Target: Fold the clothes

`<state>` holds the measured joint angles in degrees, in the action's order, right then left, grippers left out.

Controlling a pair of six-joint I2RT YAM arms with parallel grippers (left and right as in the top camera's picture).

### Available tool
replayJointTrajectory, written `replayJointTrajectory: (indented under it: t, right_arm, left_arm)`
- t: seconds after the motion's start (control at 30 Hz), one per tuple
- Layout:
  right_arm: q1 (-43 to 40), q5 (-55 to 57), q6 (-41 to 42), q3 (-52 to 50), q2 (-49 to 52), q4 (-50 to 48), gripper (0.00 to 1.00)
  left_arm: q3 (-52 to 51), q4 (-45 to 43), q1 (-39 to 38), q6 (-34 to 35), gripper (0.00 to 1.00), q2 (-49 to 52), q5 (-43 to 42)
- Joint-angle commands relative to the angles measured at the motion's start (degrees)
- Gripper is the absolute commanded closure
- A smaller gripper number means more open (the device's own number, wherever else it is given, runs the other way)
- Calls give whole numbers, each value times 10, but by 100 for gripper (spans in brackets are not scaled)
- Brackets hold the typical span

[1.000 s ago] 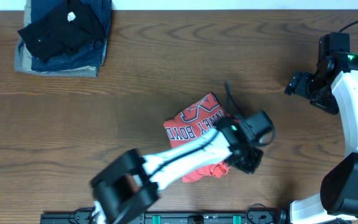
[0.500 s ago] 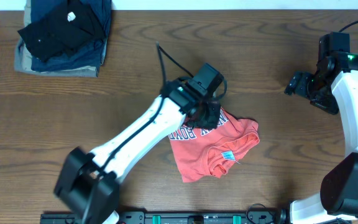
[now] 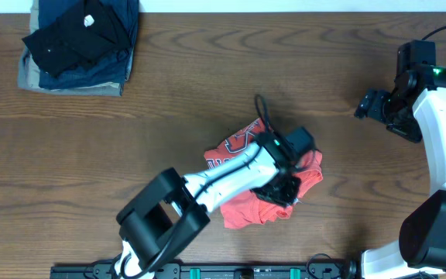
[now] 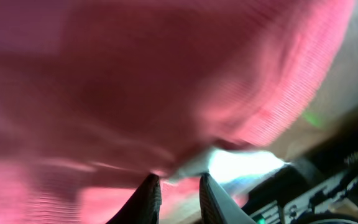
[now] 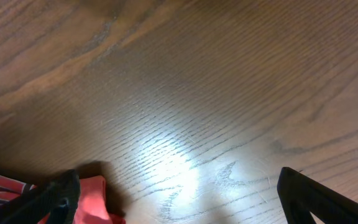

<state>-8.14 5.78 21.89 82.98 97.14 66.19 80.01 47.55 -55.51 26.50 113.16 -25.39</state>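
Orange-red T-shirt point(image 3: 242, 211), half-hidden and blurred, is under left hand point(image 4: 177, 182); right hand point(image 5: 179, 177) spread.

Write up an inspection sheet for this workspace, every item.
Surface: brown wooden table, bare grain.
Job's things: orange-red T-shirt crumpled mid-table, lettering partly showing.
Clutter: stack of folded dark garments, far left corner.
Grippers: left gripper on the T-shirt, fingers nearly together, not pinching fabric; right gripper open, off to the right, holding nothing.
Cables: black cable loops off the left wrist.
Surroundings: black rail along the near edge.
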Motion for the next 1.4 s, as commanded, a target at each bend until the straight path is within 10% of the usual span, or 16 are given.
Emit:
replayJointTrajectory:
  t: [0.0, 0.53, 0.6, 0.7, 1.0, 1.37]
  right_arm:
    - [0, 0, -5, 5, -5, 0, 1]
    - [0, 0, -5, 5, -5, 0, 1]
    - [0, 0, -5, 5, -5, 0, 1]
    - [0, 0, -5, 5, -5, 0, 1]
    - [0, 0, -5, 5, -5, 0, 1]
    - [0, 0, -5, 5, -5, 0, 1]
  left_arm:
    - [-4, -7, -23, -9, 76, 3, -7]
    - [35, 43, -33, -13, 94, -50, 54]
    - [45, 49, -23, -37, 84, -91, 58]
    - [46, 54, 6, -71, 35, -147, 85]
    - [46, 54, 236, -130, 10, -207, 176]
    - [46, -23, 471, -311, 2, -28, -145]
